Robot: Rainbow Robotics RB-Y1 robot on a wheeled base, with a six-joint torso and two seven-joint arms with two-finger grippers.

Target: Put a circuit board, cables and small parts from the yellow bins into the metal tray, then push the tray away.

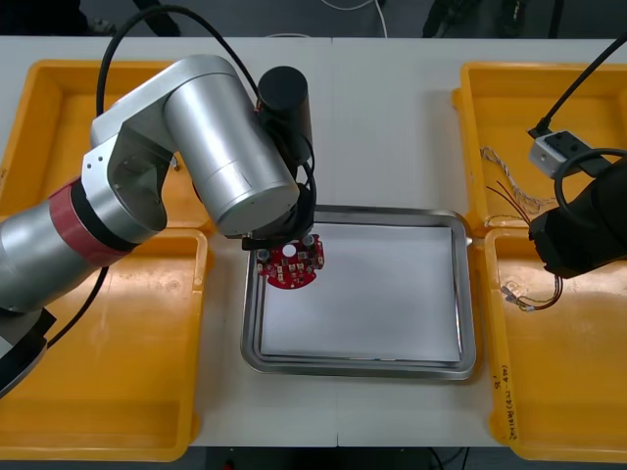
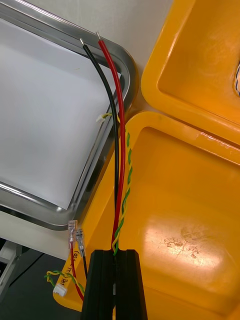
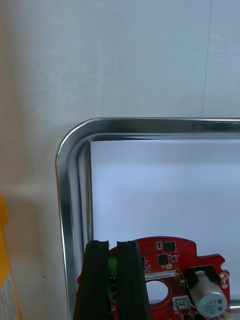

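Across a light table (image 1: 392,117), yellow bins (image 1: 108,372) flank a metal tray (image 1: 467,294) lined white. Seen from above, the left arm (image 1: 211,147) reaches over the tray's far left corner, with a round red circuit board (image 1: 292,265) under its tip, over the white lining. The right arm (image 1: 583,230) sits above the right-hand bins, and thin cables (image 1: 534,297) show beside it over the nearer bin.

From the right wrist, the right gripper (image 2: 116,255) has its fingers pinched tight on the cables: one red, one black and one green-and-yellow twist. They run up across the bin's rim, and the bare tips of the red and black reach the tray's corner.

From the left wrist, the left gripper (image 3: 113,247) clamps the circuit board's green connector between narrowly set fingers. The board sits over the white lining near the tray's rounded corner.
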